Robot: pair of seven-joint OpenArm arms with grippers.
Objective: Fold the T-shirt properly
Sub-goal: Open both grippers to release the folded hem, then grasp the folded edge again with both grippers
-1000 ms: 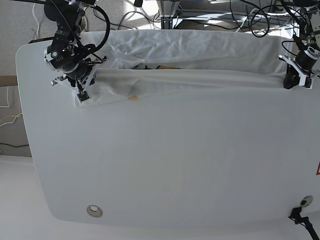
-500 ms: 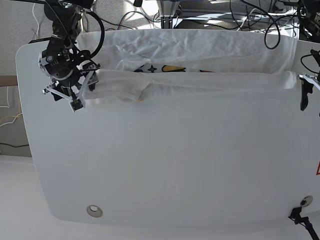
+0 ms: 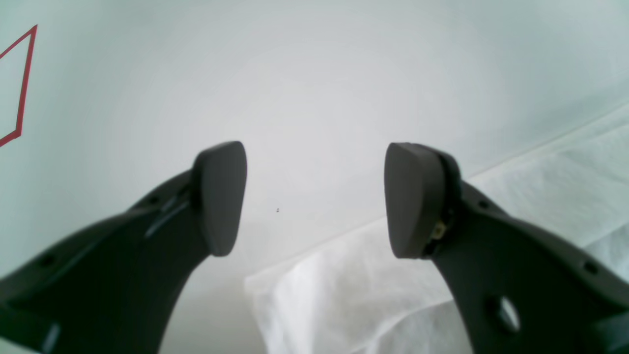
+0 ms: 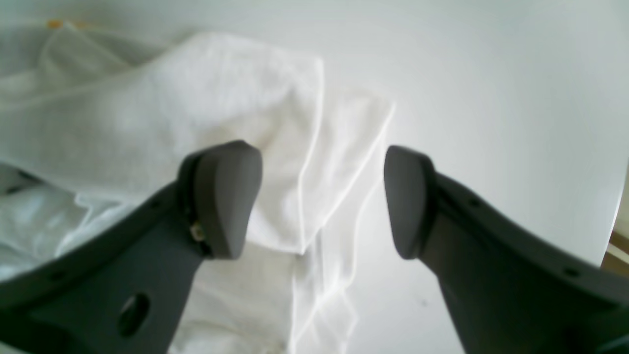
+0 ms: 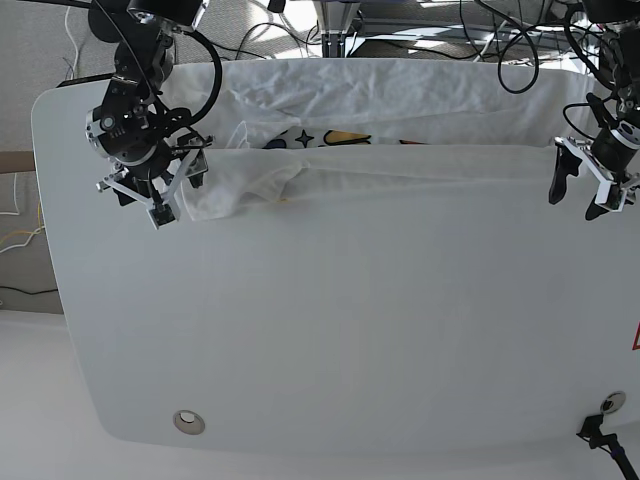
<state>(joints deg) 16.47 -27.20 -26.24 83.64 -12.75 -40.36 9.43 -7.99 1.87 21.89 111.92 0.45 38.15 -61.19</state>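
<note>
The near half of the desk (image 5: pixel 330 380) is mostly bare, with a small round fitting (image 5: pixel 188 422) toward its near left corner as the base view shows it. Farther back, the T-shirt (image 5: pixel 400 160) lies as a long band along the far edge, its long axis running side to side across the desk. Its near portion is doubled over the rest, so the fold line runs almost the whole width, and a strip of print with stars and yellow shapes peeks out above it.

The right gripper (image 4: pixel 322 201) hovers at the band's end by the far left corner of that view, jaws apart with nothing between them; the wrist view looks down on a bunched, layered corner of cloth directly below the pads. The left gripper (image 3: pixel 314 199) hangs at the opposite end, near the desk's right edge, also spread and empty; beneath it is mostly bare desk, the cloth edge lying just to one side of its fingers.

Each arm sits at its own end of the long axis, so neither is nearer overall. The next fold probably means gripping both ends at once and carrying them across the short axis
</note>
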